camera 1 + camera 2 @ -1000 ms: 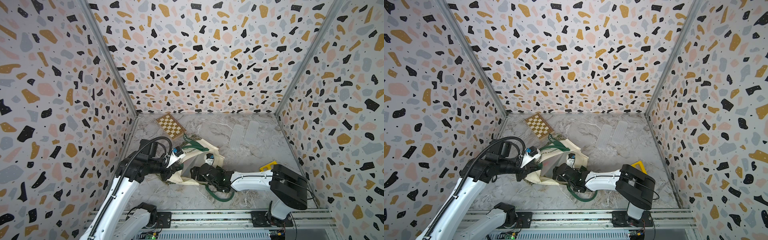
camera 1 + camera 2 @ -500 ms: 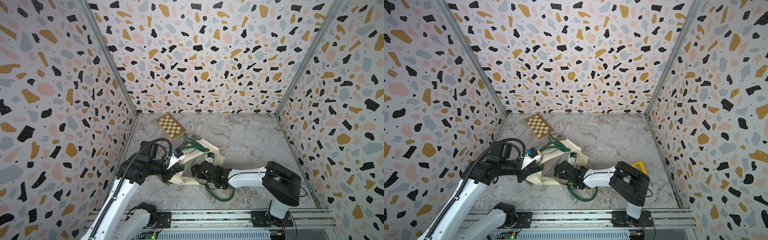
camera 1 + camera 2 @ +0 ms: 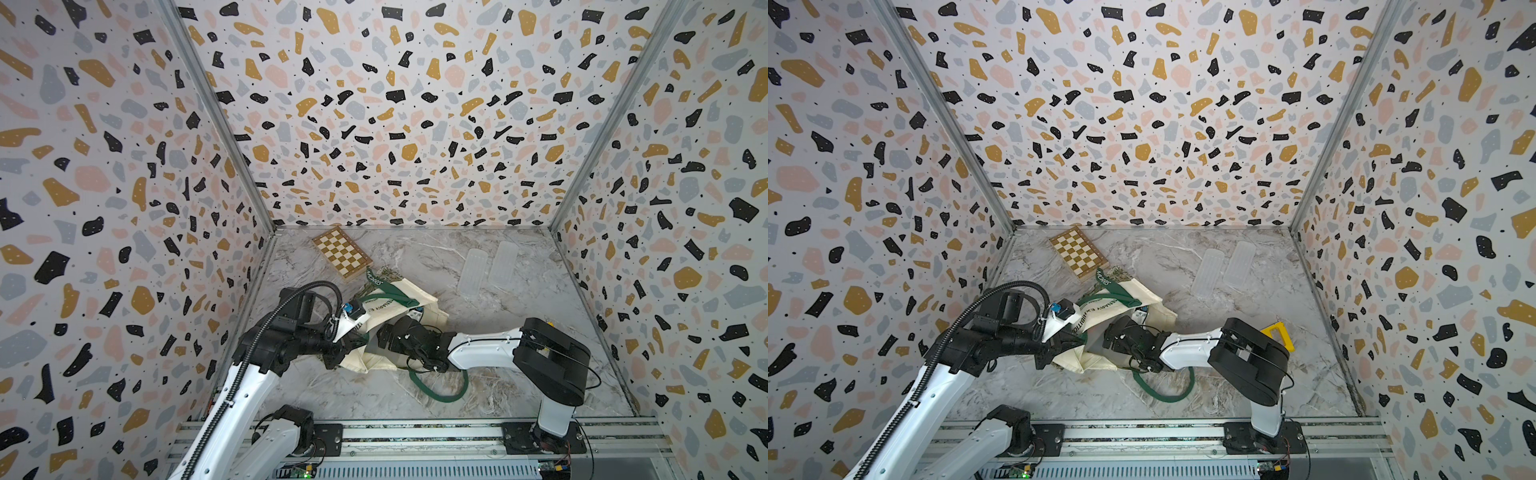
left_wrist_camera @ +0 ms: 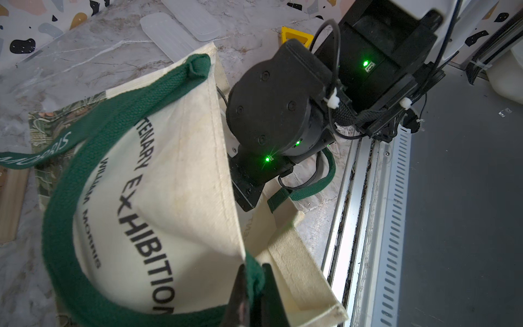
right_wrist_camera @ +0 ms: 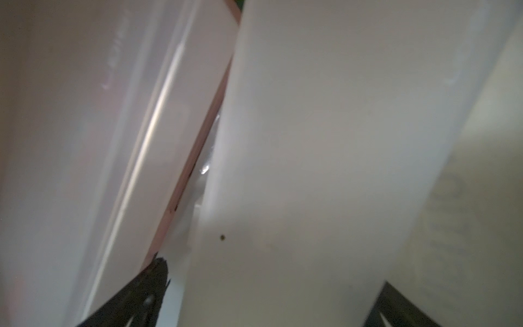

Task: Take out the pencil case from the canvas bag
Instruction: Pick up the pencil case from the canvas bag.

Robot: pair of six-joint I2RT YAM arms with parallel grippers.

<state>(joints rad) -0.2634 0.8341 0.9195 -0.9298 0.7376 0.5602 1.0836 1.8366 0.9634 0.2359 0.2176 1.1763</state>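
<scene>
Right wrist view looks inside the canvas bag [image 4: 192, 170], so your right gripper [image 5: 274, 283] is the nearer one. Its jaws are wide apart with nothing in them. Just ahead, beside one finger [image 5: 147, 291], is what I think is the pencil case [image 5: 99, 141]: smooth, pale pink and blurry. Its long side runs away from the jaws, deeper into the bag, which is to the left in the scene. A pale, see-through plastic panel, likely part of the case too, sits ahead between the fingers, so I think you need not steer toward the pink side.

Your left gripper [image 4: 254, 291], at the near left, is clamped on the bag's green strap [image 4: 56, 240] and lifts the mouth open.

Under the bag is a grey marble table [image 3: 519, 374]. Farther back are a chessboard [image 3: 341, 257] and two clear flat pieces [image 3: 473, 272], then spotted walls [image 3: 395, 104]
</scene>
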